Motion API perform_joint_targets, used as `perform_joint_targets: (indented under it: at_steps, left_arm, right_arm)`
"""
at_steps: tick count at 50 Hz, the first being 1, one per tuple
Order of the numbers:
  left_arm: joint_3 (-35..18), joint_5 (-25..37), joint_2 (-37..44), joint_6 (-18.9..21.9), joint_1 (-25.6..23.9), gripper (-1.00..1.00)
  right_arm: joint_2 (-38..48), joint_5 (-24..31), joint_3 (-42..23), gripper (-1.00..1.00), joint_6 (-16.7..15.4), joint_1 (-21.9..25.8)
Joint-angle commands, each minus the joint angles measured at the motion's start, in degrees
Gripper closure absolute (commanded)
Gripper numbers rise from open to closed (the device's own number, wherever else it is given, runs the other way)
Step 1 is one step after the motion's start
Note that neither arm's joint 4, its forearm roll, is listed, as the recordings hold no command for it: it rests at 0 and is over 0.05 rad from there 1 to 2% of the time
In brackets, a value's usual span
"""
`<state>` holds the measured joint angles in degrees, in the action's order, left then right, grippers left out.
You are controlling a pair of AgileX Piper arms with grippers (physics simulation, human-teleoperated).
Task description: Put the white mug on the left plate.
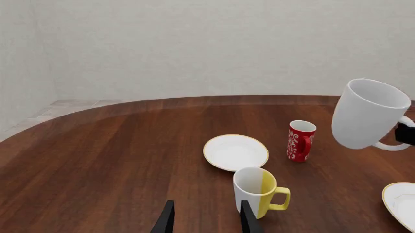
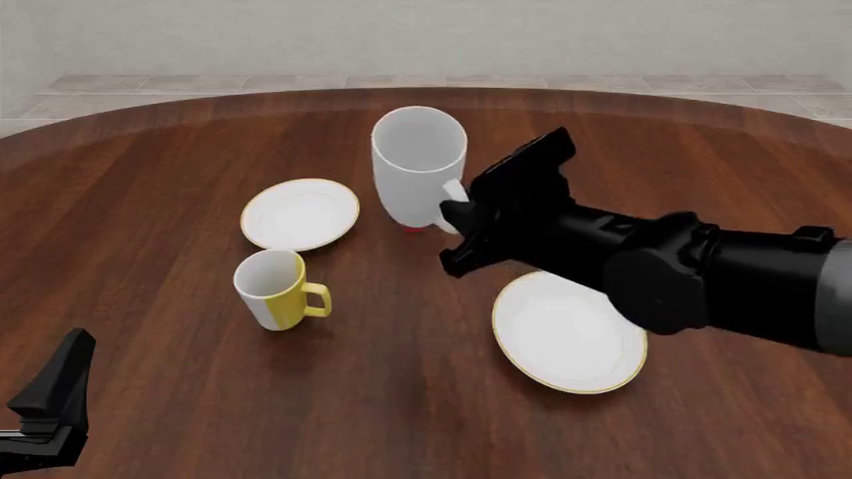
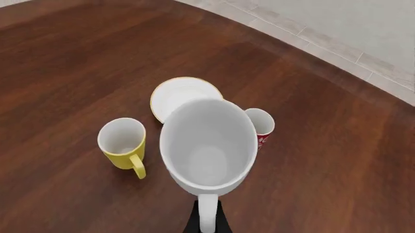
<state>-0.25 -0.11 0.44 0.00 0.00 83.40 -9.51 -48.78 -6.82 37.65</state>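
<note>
Low at the near edge of the front view, the left arm's black gripper (image 2: 47,404) hovers above the dark wooden table (image 2: 160,319) with its two fingers spread apart and nothing between them; its own camera shows both fingertips (image 1: 250,221) with a clear gap.

Taking the small round white plate with a thin gold rim (image 2: 299,214) as the landmark: the yellow-and-white mug with a yellow handle (image 2: 275,289) stands upright just nearer than it, apart from its rim. The tall plain white ceramic mug (image 2: 418,165) hangs in the air to the right of that plate, tilted, not touching the table. The right arm's black gripper (image 2: 460,208) is clamped on the mug's white loop handle (image 3: 207,213). A red patterned cup with a handle stands upright on the table to the plate's right, mostly hidden behind the lifted mug in the front view. A larger white gold-rimmed plate (image 2: 570,331) lies farther right and nearer, well apart from the small plate.
</note>
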Motion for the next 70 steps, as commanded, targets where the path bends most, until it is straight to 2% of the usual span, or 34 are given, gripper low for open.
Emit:
perform_joint_targets:
  at_steps: [1,16,30,70]
  left_arm:
    - [0.0,0.0,0.0,0.0,0.0,-1.0]
    - [0.0,0.0,0.0,0.0,0.0,-1.0]
    - [0.0,0.0,0.0,0.0,0.0,-1.0]
    - [0.0,0.0,0.0,0.0,0.0,-1.0]
  right_arm:
    - [3.6,2.0,-6.4,1.0,0.8,-0.5]
    - [9.4,5.4,-15.6,1.0,0.5,0.2]
    - [16.5,10.8,-28.4,1.0,0.3,1.0]
    - [32.1,16.7,-49.4,1.0,1.5,-0.4]
